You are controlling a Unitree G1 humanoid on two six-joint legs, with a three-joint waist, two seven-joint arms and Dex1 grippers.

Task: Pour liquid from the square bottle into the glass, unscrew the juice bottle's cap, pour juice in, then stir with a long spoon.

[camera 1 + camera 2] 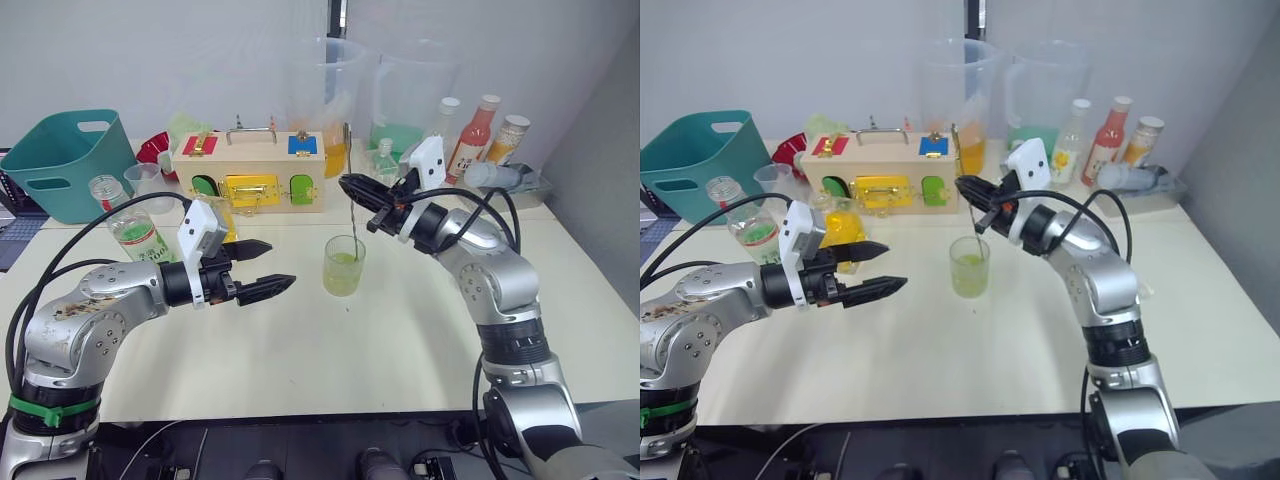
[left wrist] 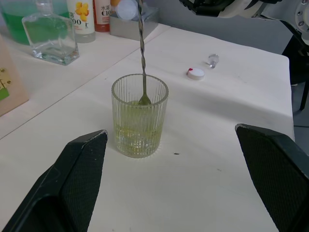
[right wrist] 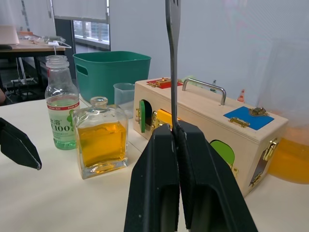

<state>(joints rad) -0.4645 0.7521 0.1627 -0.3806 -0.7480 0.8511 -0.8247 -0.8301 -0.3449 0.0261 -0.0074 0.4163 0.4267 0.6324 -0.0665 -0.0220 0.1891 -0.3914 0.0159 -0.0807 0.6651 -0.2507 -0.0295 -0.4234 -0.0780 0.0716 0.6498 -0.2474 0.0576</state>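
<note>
Closest to your head camera, your left gripper (image 1: 265, 268) hung with its jaws spread wide and holding nothing, and the glass (image 1: 344, 265) stood on the counter (image 1: 400, 340) just beyond their tips, facing the gap between them. Your right gripper (image 1: 352, 190) sat above and slightly behind that glass, its jaws pinched shut on the upper stem of the long spoon (image 2: 142, 53), which dropped straight from them so that its bowl rested inside the glass, at about the surface of the liquid. What the glass held looked yellow-green, which I read as both pours being finished. Your square bottle (image 3: 100, 137) stood upright, still more than half full of yellow liquid, behind the left jaws and well to the far side of the right ones, with the juice bottle (image 3: 62, 108) just beside it, uncapped and at least about half full of pale green juice. Its cap (image 2: 195, 73) lay loose on the counter past the glass, as seen from the left jaws. So you had, by my judgement, the pouring and unscrewing behind you, and only the stirring was in hand or left to do; whether you had already swirled the spoon, I could not tell from this moment.
</note>
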